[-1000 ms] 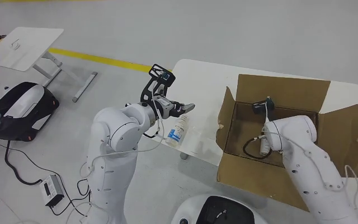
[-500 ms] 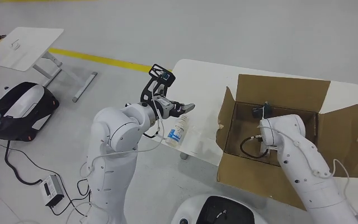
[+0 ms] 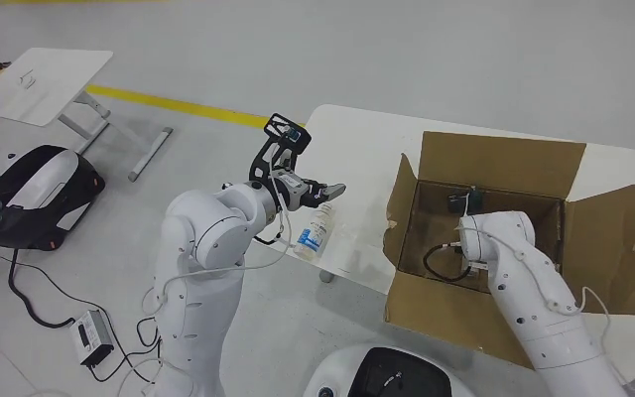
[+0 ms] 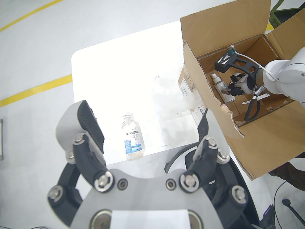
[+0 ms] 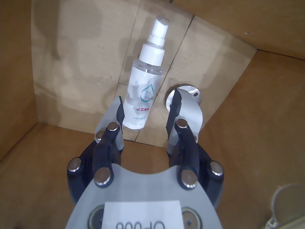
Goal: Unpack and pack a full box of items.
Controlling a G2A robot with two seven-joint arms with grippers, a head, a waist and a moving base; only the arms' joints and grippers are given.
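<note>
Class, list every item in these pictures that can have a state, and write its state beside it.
Box: open, flaps up.
Spray bottle: lying flat on the box floor, not gripped.
Clear bottle: capped, apparently lying on its side on the table.
Left pincer: open, empty, near the table edge.
Right pincer: open, inside the box, fingers astride the spray bottle.

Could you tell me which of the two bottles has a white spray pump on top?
The spray bottle inside the cardboard box, ahead of the open right hand; the blue-labelled bottle on the table has none.
</note>
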